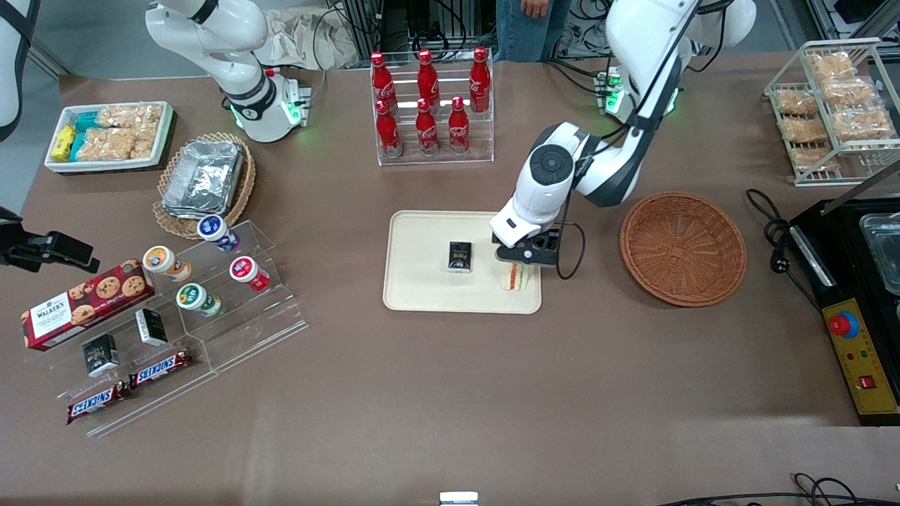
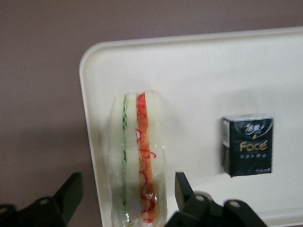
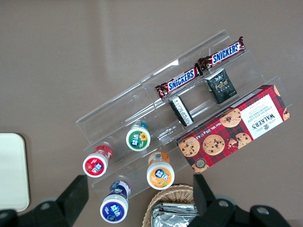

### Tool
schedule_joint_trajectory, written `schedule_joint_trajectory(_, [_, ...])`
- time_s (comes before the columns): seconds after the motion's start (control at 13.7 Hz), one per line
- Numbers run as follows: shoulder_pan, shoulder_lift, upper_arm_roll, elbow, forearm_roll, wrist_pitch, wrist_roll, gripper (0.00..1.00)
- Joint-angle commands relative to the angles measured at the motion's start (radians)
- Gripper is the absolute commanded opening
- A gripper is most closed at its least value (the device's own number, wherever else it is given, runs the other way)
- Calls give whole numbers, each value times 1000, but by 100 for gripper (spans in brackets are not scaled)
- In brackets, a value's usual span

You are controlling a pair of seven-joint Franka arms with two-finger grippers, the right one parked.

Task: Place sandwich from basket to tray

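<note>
Resting on the tray [image 1: 422, 239] already, the sandwich [image 1: 515, 276] stands on edge near the tray's corner closest to the basket [image 1: 682, 247], cut side w/ red and green filling facing up toward the wrist cam. The basket itself looks empty, so the transfer part is basically done.

The gripper [image 1: 519, 261] sits directly above the sandwich, low over the tray. In the wrist view its fingers [image 2: 182, 187] are spread wide, 1 on each side of the sandwich [image 2: 137, 161], w/ visible gaps between pads and bread on both sides, so it grips nothing.

A small black packet [image 1: 460, 256] also lies on the tray, apart from the sandwich, nearer the tray's middle.

What's left, by my read: just lift the arm straight up and clear w/o knocking the wedge over. It's tall and thin and close to the rim, so a brush from a finger could tip it.
</note>
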Motion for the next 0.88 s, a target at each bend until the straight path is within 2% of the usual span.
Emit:
schedule_joint_trajectory(0.0, [-8, -101, 33, 101, 8, -222, 1, 100])
schedule_joint_trajectory(0.15, [-3, -180, 84, 132, 27, -334, 36, 100])
schedule_joint_trajectory(0.37, [-3, -272, 206, 237, 31, -582, 275, 100])
schedule_joint_trajectory(0.51, [-3, -264, 291, 389, 27, -786, 399, 100])
schedule_joint_trajectory(0.66, [-3, -261, 357, 473, 31, -868, 482, 100])
schedule_joint_trajectory(0.8, [-4, -260, 412, 516, 56, -930, 469, 100])
